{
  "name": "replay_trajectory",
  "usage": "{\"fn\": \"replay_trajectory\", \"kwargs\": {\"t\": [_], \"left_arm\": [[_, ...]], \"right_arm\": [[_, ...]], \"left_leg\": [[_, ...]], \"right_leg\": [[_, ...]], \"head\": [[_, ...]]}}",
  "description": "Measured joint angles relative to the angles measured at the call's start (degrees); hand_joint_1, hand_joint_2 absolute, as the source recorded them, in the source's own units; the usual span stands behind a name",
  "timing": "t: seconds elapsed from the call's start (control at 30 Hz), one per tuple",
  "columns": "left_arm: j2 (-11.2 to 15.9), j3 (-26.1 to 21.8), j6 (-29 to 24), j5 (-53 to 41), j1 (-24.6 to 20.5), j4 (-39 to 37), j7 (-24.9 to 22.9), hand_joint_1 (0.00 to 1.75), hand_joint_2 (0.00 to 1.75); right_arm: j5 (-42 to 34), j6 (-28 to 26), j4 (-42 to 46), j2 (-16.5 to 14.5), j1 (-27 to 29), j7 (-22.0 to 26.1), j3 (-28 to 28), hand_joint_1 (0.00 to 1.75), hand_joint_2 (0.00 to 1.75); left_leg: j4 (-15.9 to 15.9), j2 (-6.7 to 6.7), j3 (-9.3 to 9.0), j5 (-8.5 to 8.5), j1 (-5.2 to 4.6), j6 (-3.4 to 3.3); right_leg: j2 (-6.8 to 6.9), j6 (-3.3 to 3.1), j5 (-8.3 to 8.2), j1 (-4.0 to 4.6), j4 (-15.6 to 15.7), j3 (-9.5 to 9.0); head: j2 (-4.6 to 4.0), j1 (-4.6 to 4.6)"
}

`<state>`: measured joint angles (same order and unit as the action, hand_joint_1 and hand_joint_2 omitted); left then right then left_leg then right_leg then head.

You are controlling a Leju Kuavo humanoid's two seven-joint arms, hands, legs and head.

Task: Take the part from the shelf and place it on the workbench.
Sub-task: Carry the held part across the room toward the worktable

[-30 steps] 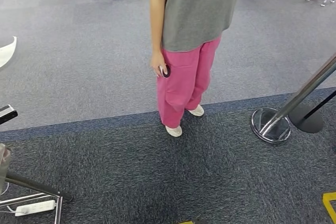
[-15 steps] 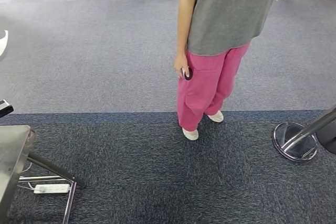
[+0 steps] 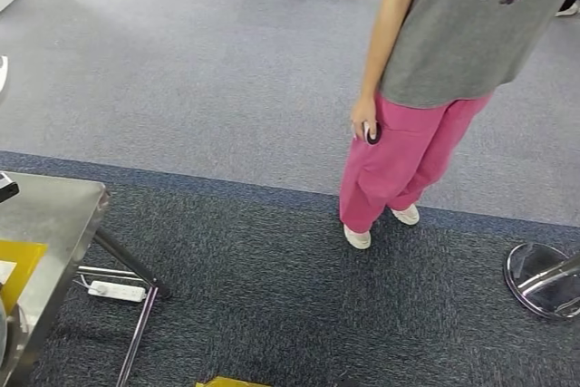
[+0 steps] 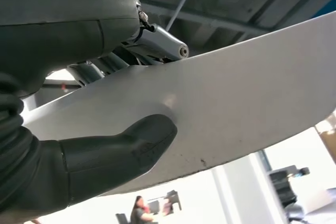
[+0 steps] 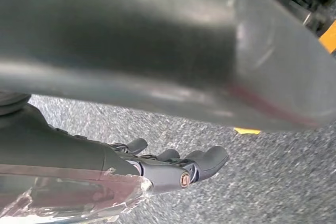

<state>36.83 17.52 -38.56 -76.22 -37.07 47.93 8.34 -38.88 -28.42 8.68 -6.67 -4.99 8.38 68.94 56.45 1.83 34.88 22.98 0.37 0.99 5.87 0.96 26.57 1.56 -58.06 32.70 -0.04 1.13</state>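
The part [image 4: 238,103], a broad pale silvery panel, is held by the left hand [image 4: 79,129], thumb pressed on its face, fingers [image 4: 158,43] behind it. Right hand [image 5: 118,166] touches the panel's grey underside; grip cannot be told. Steel table [image 3: 48,224] stands left; a person [image 3: 424,88] stands ahead on carpet.

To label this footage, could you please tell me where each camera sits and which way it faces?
Head view: high on the body, facing forward-down at carpet, a person and the workbench corner.
Left wrist view: behind the left robot hand gripping the silver part, facing up to the ceiling.
Right wrist view: behind the right robot hand, facing down.
Shared: head and right wrist show carpet.
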Motion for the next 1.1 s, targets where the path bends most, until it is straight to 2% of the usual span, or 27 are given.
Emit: {"fn": "replay_trajectory", "kwargs": {"t": [0.07, 0.1, 0.17, 0.2, 0.23, 0.27, 0.33, 0.37, 0.4, 0.43, 0.47, 0.5, 0.53, 0.57, 0.6, 0.63, 0.67, 0.7, 0.73, 0.77, 0.8, 0.83, 0.9, 0.93, 1.0, 1.07, 1.1], "left_arm": [[-0.06, 0.03, 0.06, -0.42, -0.07, -0.32, -0.38, 1.75, 1.75], [-0.15, 0.09, 0.09, -0.67, -0.09, -0.46, -0.57, 1.75, 1.75], [-0.45, 0.27, 0.14, -1.01, -0.01, -0.90, -0.89, 1.75, 1.75], [-0.59, 0.33, 0.15, -1.14, 0.03, -1.20, -1.07, 1.75, 1.75], [-0.71, 0.37, 0.15, -1.19, 0.05, -1.49, -1.24, 1.75, 1.75], [-0.78, 0.38, 0.16, -1.23, 0.03, -1.73, -1.39, 1.75, 1.75], [-0.83, 0.38, 0.16, -1.25, -0.18, -2.07, -1.56, 1.75, 1.75], [-0.88, 0.38, 0.19, -1.26, -0.35, -2.22, -1.61, 1.75, 1.75], [-0.92, 0.38, 0.24, -1.31, -0.51, -2.36, -1.66, 1.75, 1.75], [-0.95, 0.38, 0.31, -1.36, -0.61, -2.51, -1.72, 1.75, 1.75], [-0.93, 0.38, 0.39, -1.41, -0.61, -2.68, -1.76, 1.75, 1.75], [-0.84, 0.37, 0.44, -1.47, -0.55, -2.86, -1.79, 1.75, 1.75], [-0.73, 0.36, 0.48, -1.49, -0.54, -3.07, -1.83, 1.75, 1.75], [-0.65, 0.35, 0.51, -1.53, -0.61, -3.22, -1.85, 1.75, 1.75], [-0.66, 0.35, 0.55, -1.56, -0.70, -3.36, -1.89, 1.75, 1.75], [-0.75, 0.37, 0.62, -1.60, -0.80, -3.51, -1.94, 1.75, 1.75], [-0.93, 0.42, 0.73, -1.65, -0.80, -3.67, -1.99, 1.75, 1.75], [-1.11, 0.48, 0.85, -1.74, -0.70, -3.86, -2.08, 1.75, 1.75], [-1.23, 0.52, 0.98, -1.87, -0.61, -4.03, -2.19, 1.75, 1.75], [-1.28, 0.54, 1.08, -2.00, -0.56, -4.15, -2.32, 1.75, 1.75], [-1.29, 0.54, 1.13, -2.12, -0.59, -4.20, -2.45, 1.75, 1.75], [-1.28, 0.54, 1.16, -2.20, -0.70, -4.22, -2.55, 1.75, 1.75], [-1.37, 0.54, 1.18, -2.30, -0.96, -4.22, -2.67, 1.75, 1.75], [-1.40, 0.54, 1.20, -2.38, -0.95, -4.23, -2.72, 1.75, 1.75], [-1.42, 0.55, 1.27, -2.61, -0.73, -4.28, -2.81, 1.75, 1.75], [-1.35, 0.53, 1.34, -2.79, -0.72, -4.34, -2.96, 1.75, 1.75], [-1.36, 0.53, 1.36, -2.88, -0.77, -4.35, -3.05, 1.75, 1.75]], "right_arm": [[-0.01, -0.01, 0.00, -0.01, -0.04, -0.03, 0.00, 0.00, 0.00], [-0.02, -0.02, 0.00, -0.02, -0.03, -0.07, 0.00, 0.00, 0.00], [-0.09, -0.02, 0.00, -0.02, 0.07, -0.16, 0.00, 0.00, 0.00], [-0.11, -0.02, 0.00, -0.02, 0.11, -0.21, 0.00, 0.00, 0.00], [-0.13, -0.02, 0.00, -0.02, 0.12, -0.25, 0.00, 0.00, 0.00], [-0.14, -0.02, 0.00, -0.02, 0.10, -0.27, 0.00, 0.00, 0.00], [-0.15, -0.04, 0.00, -0.02, 0.05, -0.31, 0.00, 0.00, 0.00], [-0.17, -0.06, 0.00, -0.03, 0.02, -0.33, 0.00, 0.00, 0.00], [-0.19, -0.08, 0.00, -0.03, 0.01, -0.36, 0.00, 0.00, 0.00], [-0.21, -0.09, 0.00, -0.04, 0.02, -0.40, 0.00, 0.00, 0.00], [-0.23, -0.11, 0.00, -0.04, 0.04, -0.43, 0.00, 0.00, 0.00], [-0.25, -0.12, 0.00, -0.04, 0.04, -0.45, 0.00, 0.00, 0.00], [-0.26, -0.16, 0.00, -0.04, 0.01, -0.46, 0.00, 0.00, 0.00], [-0.26, -0.20, 0.00, -0.04, 0.00, -0.46, 0.00, 0.00, 0.00], [-0.27, -0.24, 0.00, -0.04, 0.00, -0.45, 0.00, 0.00, 0.00], [-0.28, -0.29, 0.00, -0.04, 0.06, -0.45, -0.01, 0.00, 0.00], [-0.30, -0.32, 0.00, -0.04, 0.12, -0.45, -0.01, 0.00, 0.00], [-0.32, -0.34, 0.00, -0.04, 0.17, -0.45, -0.01, 0.00, 0.00], [-0.33, -0.35, 0.00, -0.04, 0.17, -0.45, -0.02, 0.00, 0.00], [-0.33, -0.37, 0.00, -0.04, 0.16, -0.45, -0.02, 0.00, 0.00], [-0.34, -0.38, 0.00, -0.04, 0.13, -0.45, -0.02, 0.00, 0.00], [-0.34, -0.40, 0.00, -0.04, 0.12, -0.45, -0.02, 0.00, 0.00], [-0.36, -0.43, 0.00, -0.04, 0.09, -0.44, -0.02, 0.00, 0.00], [-0.37, -0.44, 0.00, -0.04, 0.09, -0.43, -0.02, 0.00, 0.00], [-0.40, -0.45, 0.00, -0.04, 0.08, -0.43, -0.02, 0.00, 0.00], [-0.40, -0.45, 0.00, -0.05, 0.05, -0.39, -0.02, 0.00, 0.00], [-0.39, -0.45, 0.00, -0.05, 0.05, -0.38, -0.02, 0.00, 0.00]], "left_leg": [[-0.09, -1.15, 0.01, -0.16, 0.26, -0.65], [-0.08, -1.72, 0.03, -0.17, 0.33, -0.85], [-0.07, -3.03, 0.08, -0.19, 0.33, -1.01], [-0.06, -3.75, 0.09, -0.19, 0.32, -1.02], [-0.05, -4.46, 0.08, -0.19, 0.34, -1.01], [-0.03, -5.17, 0.05, -0.20, 0.40, -0.99], [0.07, -6.52, 0.15, -0.21, 0.50, -0.73], [0.12, -7.16, 0.33, -0.30, 0.56, -0.46], [0.12, -7.75, 0.57, -0.44, 0.66, -0.12], [0.03, -8.30, 0.79, -0.65, 0.78, 0.27], [-0.16, -8.85, 0.92, -0.89, 0.96, 0.66], [-0.17, -8.63, 1.08, -0.89, 1.07, 0.94], [0.42, -7.55, 1.48, -0.40, 1.02, 1.17], [2.18, -6.05, 2.37, 0.75, 0.89, 1.33], [5.16, -4.32, 3.78, 2.46, 0.76, 1.42], [9.01, -3.20, 5.59, 4.34, 0.64, 1.53], [12.80, -2.80, 7.36, 5.82, 0.62, 1.63], [15.30, -2.66, 8.53, 6.46, 0.62, 1.70], [15.85, -2.57, 8.73, 6.09, 0.62, 1.73], [14.15, -2.35, 7.77, 4.80, 0.60, 1.72], [10.76, -1.72, 5.85, 3.03, 0.56, 1.67], [6.78, -0.15, 3.54, 1.49, 0.43, 1.61], [1.24, 2.16, 0.47, 0.10, 0.07, 1.14], [0.30, 2.56, 0.06, 0.15, -0.10, 0.86], [0.15, 1.07, 0.27, 0.11, -0.05, 0.22], [0.10, -0.18, 0.33, -0.07, 0.24, -0.39], [0.08, -0.77, 0.34, -0.14, 0.37, -0.66]], "right_leg": [[-2.74, 0.68, 2.14, -0.31, -3.61, 1.62], [-4.40, 0.89, 3.90, -0.44, -7.28, 3.36], [-5.64, 0.97, 6.83, -0.53, -15.25, 7.42], [-5.75, 0.93, 6.99, -0.54, -17.16, 8.63], [-5.84, 0.84, 5.99, -0.57, -16.69, 8.73], [-6.13, 0.74, 4.02, -0.63, -13.80, 7.60], [-8.33, 0.59, 0.14, -1.03, -5.37, 3.75], [-9.47, 0.57, -0.86, -1.22, -2.28, 2.24], [-10.25, 0.51, -1.16, -1.31, -0.65, 1.42], [-10.40, 0.36, -1.01, -1.28, -0.27, 1.18], [-9.83, 0.10, -1.13, -1.13, -0.25, 1.16], [-9.26, -0.30, -1.30, -1.10, -0.08, 1.12], [-8.72, -0.68, -1.50, -1.10, 0.15, 1.07], [-8.13, -1.00, -1.69, -1.13, 0.40, 1.04], [-7.51, -1.22, -1.81, -1.13, 0.58, 1.02], [-6.90, -1.32, -1.82, -1.05, 0.63, 1.03], [-6.21, -1.38, -1.79, -1.01, 0.63, 1.05], [-5.49, -1.43, -1.75, -0.98, 0.62, 1.05], [-4.78, -1.44, -1.69, -0.97, 0.61, 1.05], [-4.07, -1.42, -1.64, -0.96, 0.61, 1.03], [-3.39, -1.33, -1.56, -0.95, 0.58, 0.97], [-2.79, -1.17, -1.43, -0.79, 0.51, 0.90], [-1.63, -0.74, -1.02, -0.34, 0.19, 0.82], [-1.03, -0.53, -0.80, -0.11, 0.06, 0.77], [-0.13, -0.05, -0.39, -0.09, -0.14, 0.78], [-2.11, 0.67, 1.20, -0.35, -2.45, 1.73], [-3.70, 1.01, 2.80, -0.51, -5.47, 3.12]], "head": [[0.00, 0.14], [0.00, 0.22], [0.00, 0.28], [0.00, 0.27], [0.00, 0.27], [0.00, 0.26], [0.00, 0.25], [0.00, 0.23], [0.00, 0.23], [0.00, 0.20], [0.00, 0.20], [0.00, 0.19], [0.00, 0.10], [0.00, 0.03], [0.00, -0.05], [0.00, -0.10], [0.00, -0.10], [0.01, -0.10], [0.01, -0.10], [0.01, -0.11], [0.01, -0.11], [0.00, -0.13], [0.00, -0.08], [0.00, -0.06], [0.00, 0.00], [0.00, 0.14], [0.00, 0.23]]}}
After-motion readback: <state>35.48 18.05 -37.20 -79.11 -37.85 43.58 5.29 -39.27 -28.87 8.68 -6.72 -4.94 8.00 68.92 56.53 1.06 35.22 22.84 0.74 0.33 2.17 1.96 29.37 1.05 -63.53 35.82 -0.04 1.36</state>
